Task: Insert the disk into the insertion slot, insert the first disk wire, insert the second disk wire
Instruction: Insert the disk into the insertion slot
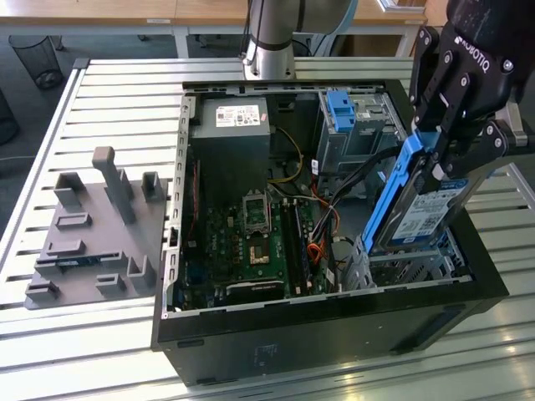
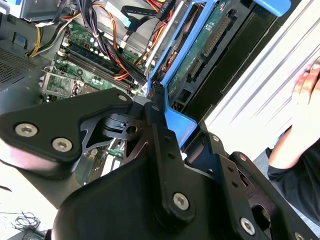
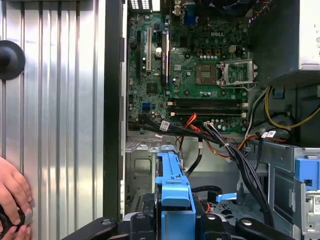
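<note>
Slatted bench (image 1: 100,100) bears the open case (image 1: 334,326); claw (image 1: 447,154) clamps the steeply tilted disk (image 1: 422,219), lower end at the insertion slot (image 1: 368,269).

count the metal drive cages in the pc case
2: a low silver-grey perforated sheet-metal cage under the tilted blue-framed disk; a taller grey cage with a blue tab beyond it. Others may be hidden.

The end effector (image 1: 438,157) is showing matte black, angular links with white lettering. Round silver screws (image 2: 180,201) are dotting its linkage plates, and the arm (image 1: 272,58) is appearing as a silver-grey tube.
</note>
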Action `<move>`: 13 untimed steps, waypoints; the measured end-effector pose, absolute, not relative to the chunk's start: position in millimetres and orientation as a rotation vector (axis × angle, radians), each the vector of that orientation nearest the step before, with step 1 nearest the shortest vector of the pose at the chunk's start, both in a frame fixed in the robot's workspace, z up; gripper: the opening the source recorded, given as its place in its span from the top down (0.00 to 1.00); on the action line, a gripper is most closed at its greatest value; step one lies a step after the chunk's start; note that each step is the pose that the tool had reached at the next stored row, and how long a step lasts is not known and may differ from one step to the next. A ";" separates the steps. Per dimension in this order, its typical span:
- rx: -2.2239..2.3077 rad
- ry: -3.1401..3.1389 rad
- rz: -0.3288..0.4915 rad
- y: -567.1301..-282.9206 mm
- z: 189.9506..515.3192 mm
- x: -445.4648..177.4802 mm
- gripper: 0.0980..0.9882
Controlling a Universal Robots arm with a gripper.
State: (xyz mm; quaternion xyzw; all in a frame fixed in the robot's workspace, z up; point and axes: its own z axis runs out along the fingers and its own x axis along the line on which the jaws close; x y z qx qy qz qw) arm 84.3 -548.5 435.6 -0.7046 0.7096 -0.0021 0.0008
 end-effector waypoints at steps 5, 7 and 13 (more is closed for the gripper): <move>-2.212 2.228 -0.007 -548.5 431.8 84.2 0.70; -2.212 2.228 -0.007 -548.5 430.3 84.2 0.70; -2.213 2.228 -0.007 -548.5 427.0 84.2 0.70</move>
